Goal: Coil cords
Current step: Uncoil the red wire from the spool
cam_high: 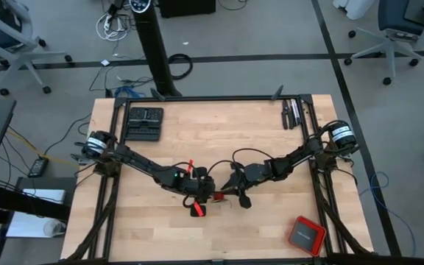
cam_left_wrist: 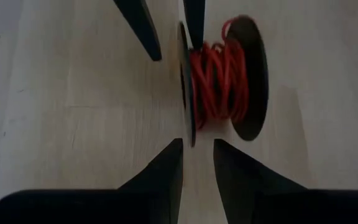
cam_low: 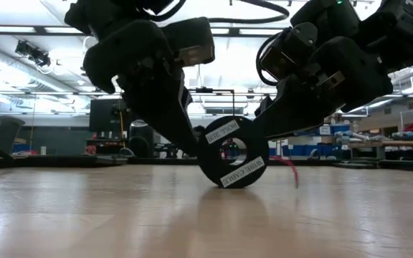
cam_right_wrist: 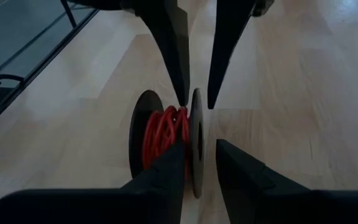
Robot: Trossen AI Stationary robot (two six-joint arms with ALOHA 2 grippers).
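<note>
Cord [cam_left_wrist: 216, 81] sits wound on its spool [cam_low: 232, 152]; your left hand [cam_left_wrist: 196, 163] and right hand [cam_right_wrist: 197, 163] are both part open around the same flange, so turn gently.

Two dark, jointed arms with black cables, white-labelled base motors, and tapered black fingers [cam_left_wrist: 160, 180] on each hand.

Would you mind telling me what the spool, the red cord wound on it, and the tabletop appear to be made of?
The spool looks like matte black plastic, with thin flat discs. The red cord looks like glossy plastic-coated wire in thin strands. The table appears to be pale wood with visible plank seams.
</note>
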